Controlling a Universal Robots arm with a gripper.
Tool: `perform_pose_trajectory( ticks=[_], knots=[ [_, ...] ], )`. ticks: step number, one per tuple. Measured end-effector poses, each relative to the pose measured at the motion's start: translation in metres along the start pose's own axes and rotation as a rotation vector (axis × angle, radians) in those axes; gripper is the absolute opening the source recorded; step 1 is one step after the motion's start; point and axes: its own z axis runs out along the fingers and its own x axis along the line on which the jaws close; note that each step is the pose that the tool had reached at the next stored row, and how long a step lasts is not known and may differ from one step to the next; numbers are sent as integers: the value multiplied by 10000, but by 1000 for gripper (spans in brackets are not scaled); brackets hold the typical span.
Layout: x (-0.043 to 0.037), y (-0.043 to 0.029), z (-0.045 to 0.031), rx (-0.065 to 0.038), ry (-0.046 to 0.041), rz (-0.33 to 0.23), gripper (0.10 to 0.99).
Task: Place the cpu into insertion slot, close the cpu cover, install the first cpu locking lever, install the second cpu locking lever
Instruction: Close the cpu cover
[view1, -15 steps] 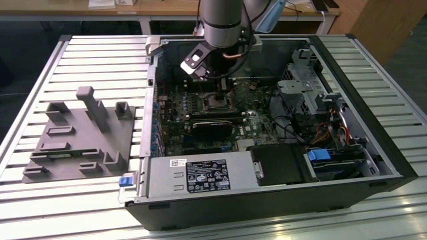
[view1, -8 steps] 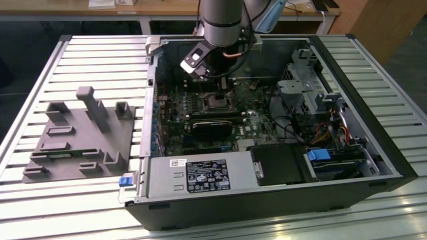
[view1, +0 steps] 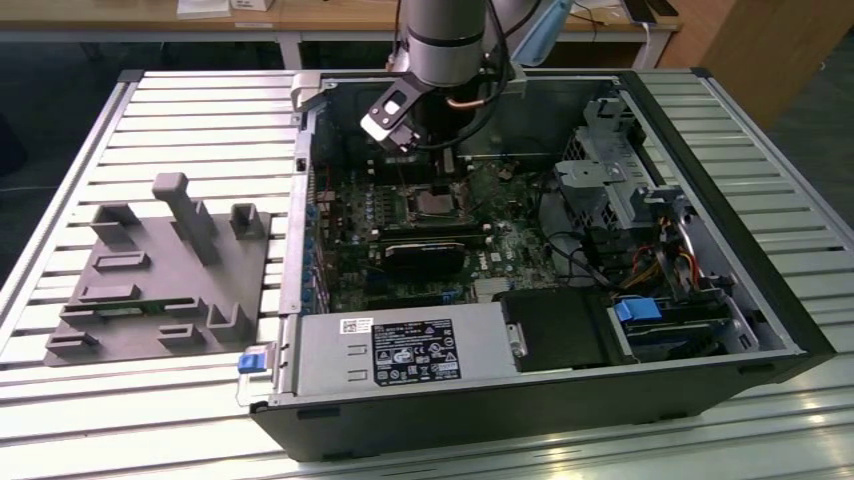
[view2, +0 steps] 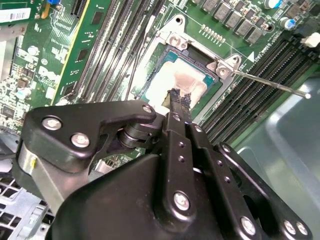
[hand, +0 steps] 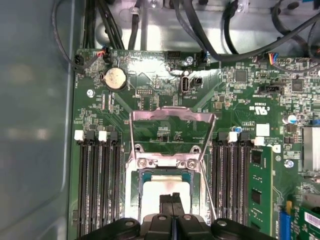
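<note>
Saw end effector (view2: 180, 98) pinched closed over cpu (view2: 174, 80) seated in insertion slot (hand: 162, 161); cpu cover (hand: 172, 114) raised open, memory slots (hand: 95, 185) flanking.

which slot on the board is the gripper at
The square insertion slot with the silver rim and the cpu in it: the gripper is right over it. The long narrow black slots lie beside it.

The arm (view1: 447, 40) is held pointing down at the far side; the gripper (view2: 179, 98) is seen with its fingers pressed together.
</note>
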Motion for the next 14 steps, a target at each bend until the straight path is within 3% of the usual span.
perform_pose_trajectory(
  ticks=[14],
  knots=[
    [-10,18,-377,13,-4,50,106]
  ],
)
